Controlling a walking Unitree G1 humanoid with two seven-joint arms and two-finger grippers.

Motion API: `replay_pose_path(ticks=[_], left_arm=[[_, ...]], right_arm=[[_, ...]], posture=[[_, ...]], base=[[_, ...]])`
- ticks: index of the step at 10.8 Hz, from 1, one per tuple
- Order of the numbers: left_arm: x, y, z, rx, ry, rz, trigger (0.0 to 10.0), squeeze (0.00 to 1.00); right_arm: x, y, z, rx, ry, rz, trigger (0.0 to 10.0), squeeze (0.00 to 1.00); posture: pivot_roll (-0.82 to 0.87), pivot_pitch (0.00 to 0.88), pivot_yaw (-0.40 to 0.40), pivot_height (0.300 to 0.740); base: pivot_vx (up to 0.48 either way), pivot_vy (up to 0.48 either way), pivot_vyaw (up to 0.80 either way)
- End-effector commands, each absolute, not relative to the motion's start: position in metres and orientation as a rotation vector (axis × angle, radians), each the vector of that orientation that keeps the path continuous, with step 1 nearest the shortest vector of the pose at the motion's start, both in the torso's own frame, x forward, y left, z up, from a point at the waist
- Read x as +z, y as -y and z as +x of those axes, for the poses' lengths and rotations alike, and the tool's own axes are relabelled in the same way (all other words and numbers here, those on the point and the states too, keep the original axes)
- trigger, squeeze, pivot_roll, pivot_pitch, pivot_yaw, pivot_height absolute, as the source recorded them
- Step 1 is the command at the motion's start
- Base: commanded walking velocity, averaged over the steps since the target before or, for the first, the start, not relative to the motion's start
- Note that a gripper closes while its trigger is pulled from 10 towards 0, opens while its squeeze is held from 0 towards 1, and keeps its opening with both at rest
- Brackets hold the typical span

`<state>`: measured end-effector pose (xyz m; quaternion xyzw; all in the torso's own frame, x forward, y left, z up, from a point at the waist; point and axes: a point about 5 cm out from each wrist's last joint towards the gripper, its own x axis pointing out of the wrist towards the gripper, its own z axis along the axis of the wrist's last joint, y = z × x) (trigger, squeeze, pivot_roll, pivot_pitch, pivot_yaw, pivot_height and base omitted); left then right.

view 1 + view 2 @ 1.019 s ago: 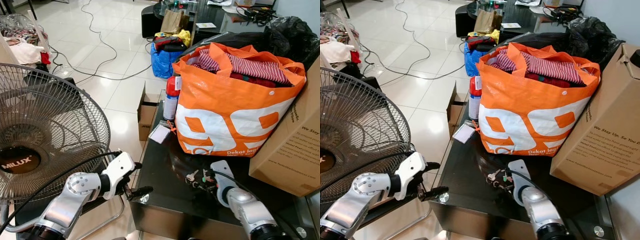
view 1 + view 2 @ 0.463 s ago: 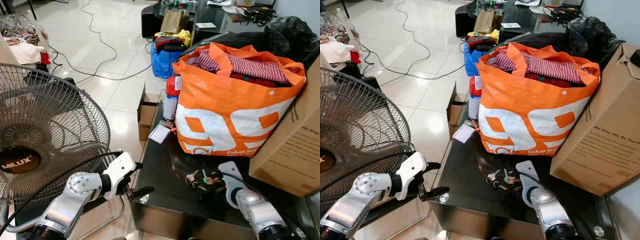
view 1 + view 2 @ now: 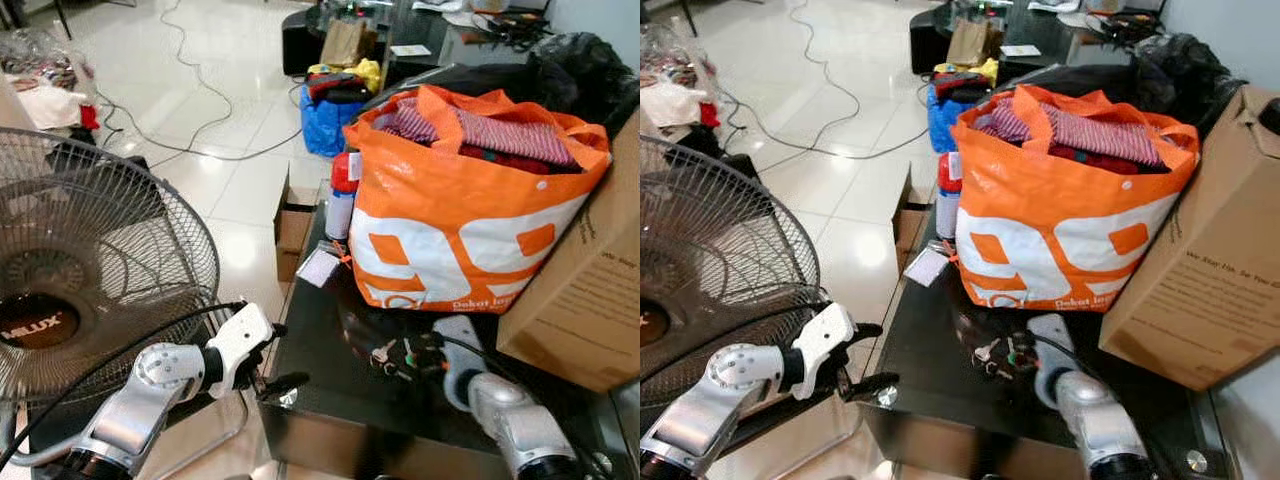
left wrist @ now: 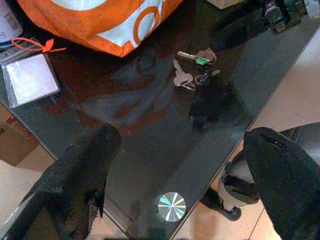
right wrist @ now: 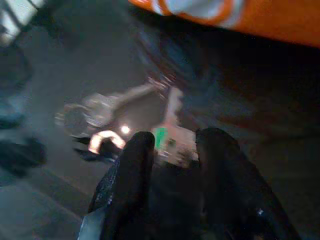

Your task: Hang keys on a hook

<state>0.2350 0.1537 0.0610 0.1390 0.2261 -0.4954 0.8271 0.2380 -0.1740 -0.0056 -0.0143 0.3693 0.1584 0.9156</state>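
Note:
A bunch of keys (image 3: 388, 352) with a green tag lies on the black glass table (image 3: 318, 330), just in front of the orange bag (image 3: 460, 220). My right gripper (image 3: 430, 350) is down at the keys from the near side. In the right wrist view its fingers (image 5: 132, 170) are drawn close together, with the green tag of the keys (image 5: 167, 140) between the tips. My left gripper (image 3: 279, 357) hangs open beside the table's near left corner, holding nothing. The left wrist view looks across the glass to the keys (image 4: 195, 67).
A big standing fan (image 3: 90, 270) is close on the left. A large cardboard box (image 3: 585, 290) sits on the table's right side. A badge card (image 3: 320, 268) and a spray can (image 3: 343, 195) are at the table's far left. A small open box (image 3: 293, 225) and cables lie on the floor.
My right gripper drew back to the right half a second ago and has now come forward onto the keys. The left arm has stayed still. The picture is slightly blurred now.

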Motion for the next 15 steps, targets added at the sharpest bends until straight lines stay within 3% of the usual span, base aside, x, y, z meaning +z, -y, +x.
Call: replay_pose_path(ticks=[1,5,10,15], left_arm=[[0.063,-0.15,0.234,-1.074,-0.473,0.305,10.0,0.0],[0.064,-0.152,0.236,-1.071,-0.482,0.305,10.0,0.0],[0.053,-0.156,0.237,-1.065,-0.499,0.301,10.0,0.0],[0.055,-0.155,0.237,-1.071,-0.491,0.299,10.0,0.0]], right_arm=[[-0.006,0.167,0.236,0.357,-0.767,-0.021,10.0,0.0],[-0.018,0.165,0.235,0.238,-0.814,-0.079,10.0,0.0],[-0.014,0.173,0.237,0.215,-0.795,-0.072,10.0,0.0],[-0.021,0.165,0.234,0.222,-0.827,-0.062,10.0,0.0]], posture=[[-0.02,0.0,-0.034,0.74],[-0.02,0.0,-0.036,0.74],[-0.02,0.0,-0.034,0.74],[-0.02,0.0,-0.034,0.74]], base=[[0.0,0.0,0.0],[0.0,0.0,0.0],[0.0,0.0,0.0],[0.0,0.0,0.0]])
